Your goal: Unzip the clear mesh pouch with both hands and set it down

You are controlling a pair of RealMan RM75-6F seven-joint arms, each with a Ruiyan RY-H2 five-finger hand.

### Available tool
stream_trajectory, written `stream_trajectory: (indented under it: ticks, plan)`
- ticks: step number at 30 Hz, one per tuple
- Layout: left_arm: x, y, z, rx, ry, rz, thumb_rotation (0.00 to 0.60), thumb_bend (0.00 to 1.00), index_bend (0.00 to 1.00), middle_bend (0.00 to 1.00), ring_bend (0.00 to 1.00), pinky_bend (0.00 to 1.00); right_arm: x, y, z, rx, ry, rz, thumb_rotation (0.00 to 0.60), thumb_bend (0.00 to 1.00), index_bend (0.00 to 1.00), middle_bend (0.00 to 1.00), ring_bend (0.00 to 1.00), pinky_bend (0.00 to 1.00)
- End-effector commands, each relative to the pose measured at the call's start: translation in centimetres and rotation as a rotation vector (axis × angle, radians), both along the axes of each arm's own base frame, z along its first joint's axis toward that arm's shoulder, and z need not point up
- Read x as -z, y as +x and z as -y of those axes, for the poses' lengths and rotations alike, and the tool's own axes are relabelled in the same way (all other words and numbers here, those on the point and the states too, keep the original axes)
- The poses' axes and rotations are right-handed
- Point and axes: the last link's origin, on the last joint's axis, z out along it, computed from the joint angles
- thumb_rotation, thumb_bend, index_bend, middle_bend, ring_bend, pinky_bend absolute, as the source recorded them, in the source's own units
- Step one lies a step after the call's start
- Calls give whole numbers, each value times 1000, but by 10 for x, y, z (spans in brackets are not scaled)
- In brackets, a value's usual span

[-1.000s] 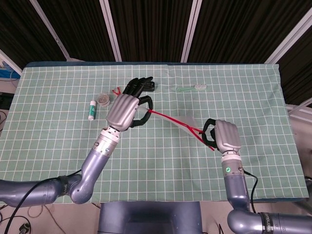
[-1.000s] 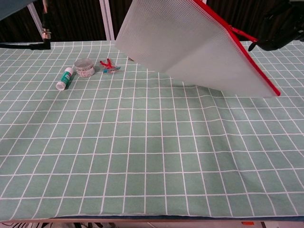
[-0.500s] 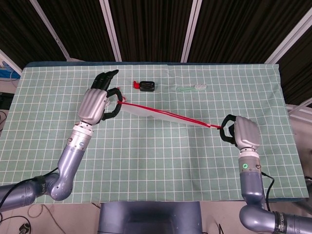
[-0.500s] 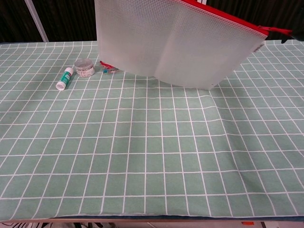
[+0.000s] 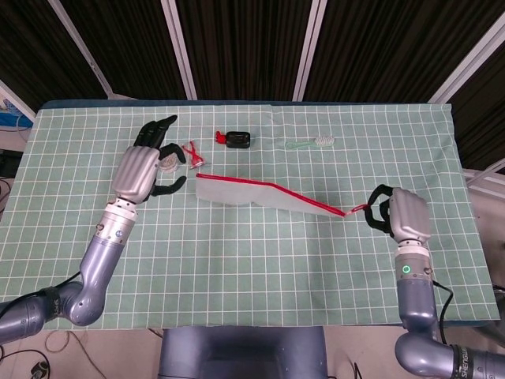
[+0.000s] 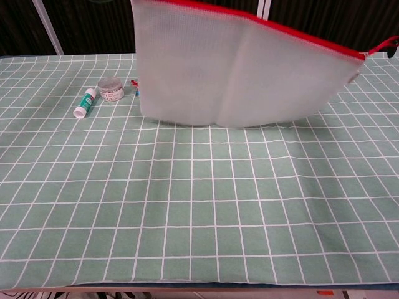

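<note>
The pouch (image 5: 260,196) hangs above mid-table, its red zip edge (image 6: 249,17) up. The right hand (image 5: 398,215) pinches the zip pull (image 5: 357,209) at the right end. The left hand (image 5: 146,163) is apart from the pouch's left end — fingers spread, holding nothing — near a small jar (image 6: 111,88).

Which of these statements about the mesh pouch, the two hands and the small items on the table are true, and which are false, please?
1. The right hand holds the red pull at the end of the mesh pouch. True.
2. The pouch lies flat on the table. False: in the chest view it hangs upright above the checked cloth.
3. The left hand grips the pouch's corner. False: its fingers are apart and clear of it.
4. A small round jar sits beside a green tube with white ends. True.
5. The pouch's zipper band is blue. False: it is red.
</note>
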Motion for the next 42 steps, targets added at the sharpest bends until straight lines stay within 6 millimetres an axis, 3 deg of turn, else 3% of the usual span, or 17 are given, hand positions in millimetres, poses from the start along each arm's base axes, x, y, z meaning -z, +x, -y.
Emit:
stream_trajectory:
  ticks: [1,5,13,19,25,31,36,42]
  plan:
    - [0,-6,4,-8,-22,-13,600,61,334,0,0,0,0,-2,-2,-2,10,-10,600,252,69,426,467,568]
    - [-4,-16,10,-28,-34,-22,600,52,260,0,0,0,-5,-4,-5,-4,6,-4,600,192,0,283,303,490]
    - [-22,-56,34,-100,-30,-62,600,51,213,0,0,0,-15,-20,-19,4,-3,-21,600,171,0,183,198,368]
    - [-45,-106,70,-166,9,-145,600,53,191,0,0,0,-21,-45,-42,-9,4,-81,600,158,0,113,141,306]
    - [-68,-169,118,-264,68,-331,600,53,84,0,0,0,-29,-76,-72,-82,-25,-223,600,140,0,62,105,290]
    - [-86,-211,163,-329,121,-357,600,49,5,0,0,0,-34,-103,-105,-142,-69,-281,600,111,0,0,0,237]
    - [-94,-236,193,-352,162,-339,600,45,0,0,0,0,-40,-128,-131,-134,-81,-319,600,91,0,0,0,233]
    - [-96,-247,202,-338,204,-306,600,38,0,0,0,0,-44,-145,-143,-121,-93,-308,600,74,0,0,0,233]
